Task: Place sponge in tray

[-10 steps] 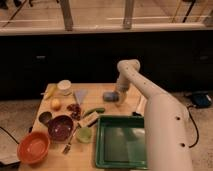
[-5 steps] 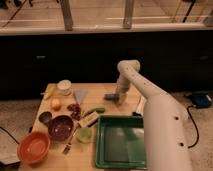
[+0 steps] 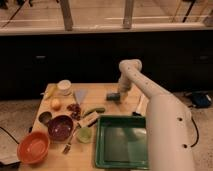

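Observation:
The sponge (image 3: 111,96) is a small blue-grey pad lying on the wooden table near its back edge, behind the tray. The tray (image 3: 122,145) is a large dark green rectangle at the table's front right, with nothing in it. My gripper (image 3: 120,93) hangs from the white arm that reaches in from the right. It is low over the table at the sponge's right end, touching it or nearly so. The wrist hides part of the sponge.
An orange bowl (image 3: 33,146) and a maroon bowl (image 3: 60,126) sit front left. A pale blue cloth triangle (image 3: 80,95), a white cup (image 3: 64,86), an orange fruit (image 3: 55,104), a green cup (image 3: 84,134) and a green vegetable (image 3: 94,110) lie left of the tray.
The gripper has shifted slightly right, still at the sponge. The sponge stays in about the same spot on the table.

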`<state>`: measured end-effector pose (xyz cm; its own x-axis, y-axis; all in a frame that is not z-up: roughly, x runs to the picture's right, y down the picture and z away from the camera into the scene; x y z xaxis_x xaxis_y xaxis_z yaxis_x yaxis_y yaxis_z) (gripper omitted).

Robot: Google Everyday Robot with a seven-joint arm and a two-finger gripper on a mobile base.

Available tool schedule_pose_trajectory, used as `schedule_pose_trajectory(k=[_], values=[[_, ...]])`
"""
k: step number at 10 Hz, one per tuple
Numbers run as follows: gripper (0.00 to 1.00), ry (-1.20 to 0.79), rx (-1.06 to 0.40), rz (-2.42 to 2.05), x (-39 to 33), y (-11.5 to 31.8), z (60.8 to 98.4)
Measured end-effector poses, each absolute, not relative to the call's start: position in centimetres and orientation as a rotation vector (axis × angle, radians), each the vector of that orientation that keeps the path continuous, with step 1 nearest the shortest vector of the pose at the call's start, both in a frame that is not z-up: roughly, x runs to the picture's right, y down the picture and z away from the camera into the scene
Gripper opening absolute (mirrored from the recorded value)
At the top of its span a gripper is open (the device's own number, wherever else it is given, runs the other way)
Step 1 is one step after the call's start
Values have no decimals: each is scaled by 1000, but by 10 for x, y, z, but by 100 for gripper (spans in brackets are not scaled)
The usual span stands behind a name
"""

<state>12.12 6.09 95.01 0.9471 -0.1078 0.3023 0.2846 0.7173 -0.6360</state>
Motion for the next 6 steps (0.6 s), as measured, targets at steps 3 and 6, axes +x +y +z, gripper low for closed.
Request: schedule_pose_trajectory(k=[3, 6], values=[[2, -247, -731, -228, 124, 59, 945], [2, -241, -721, -230, 127, 52, 933]])
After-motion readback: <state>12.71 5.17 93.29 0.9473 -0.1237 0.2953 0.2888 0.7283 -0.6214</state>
